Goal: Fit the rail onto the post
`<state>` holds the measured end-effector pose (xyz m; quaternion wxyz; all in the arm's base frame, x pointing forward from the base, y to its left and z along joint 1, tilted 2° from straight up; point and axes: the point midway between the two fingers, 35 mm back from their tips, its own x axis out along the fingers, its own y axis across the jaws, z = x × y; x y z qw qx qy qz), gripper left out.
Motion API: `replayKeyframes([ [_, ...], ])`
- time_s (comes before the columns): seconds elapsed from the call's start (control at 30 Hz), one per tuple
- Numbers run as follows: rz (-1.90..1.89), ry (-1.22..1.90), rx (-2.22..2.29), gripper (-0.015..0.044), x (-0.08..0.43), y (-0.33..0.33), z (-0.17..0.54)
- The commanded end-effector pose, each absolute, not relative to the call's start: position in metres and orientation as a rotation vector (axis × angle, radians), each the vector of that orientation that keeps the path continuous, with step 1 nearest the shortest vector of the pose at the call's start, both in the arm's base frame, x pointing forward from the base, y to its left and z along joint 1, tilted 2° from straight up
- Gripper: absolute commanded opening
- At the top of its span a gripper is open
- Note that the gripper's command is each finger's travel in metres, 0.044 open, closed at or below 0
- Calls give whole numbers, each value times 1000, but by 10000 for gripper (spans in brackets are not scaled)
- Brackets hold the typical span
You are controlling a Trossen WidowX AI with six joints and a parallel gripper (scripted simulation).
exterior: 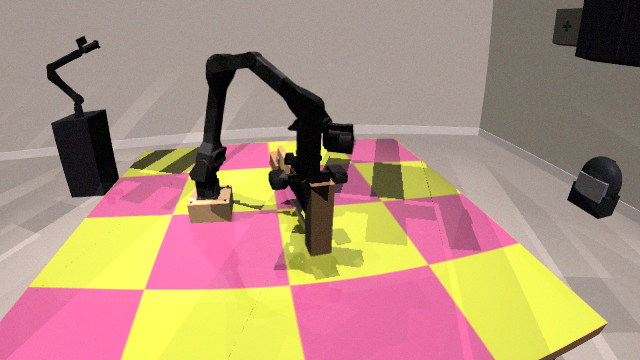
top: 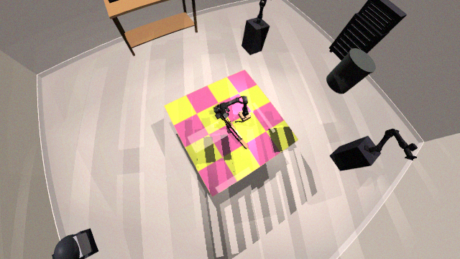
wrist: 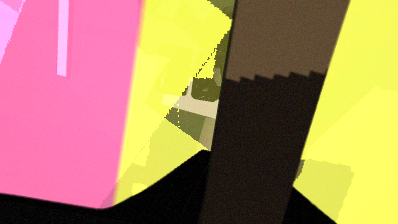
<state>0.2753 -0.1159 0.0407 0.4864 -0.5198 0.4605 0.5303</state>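
Observation:
The brown wooden post stands upright in the exterior view. The long rail runs from beside the post to the footboard block at its far end. In the wrist view the rail is a dark brown bar crossing the picture. My gripper is shut on the rail near its post end, just behind the post's top. The pegs, the holes and any gap between rail and post are hidden by the post and the gripper, and the far end's seat in the bracket is too small to tell.
The arm's wooden base block stands beside the rail. The checkered pink and yellow table top carries everything, with shadows across it. Other arms on dark pedestals stand away from the table.

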Motion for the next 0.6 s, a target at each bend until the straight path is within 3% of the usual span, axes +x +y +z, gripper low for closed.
replayKeyframes([
  [0.0, 1281, 1119, -1275, 0, 278, -120, 43],
  [0.57, 1290, 1120, -1264, 440, 275, -116, 41],
])
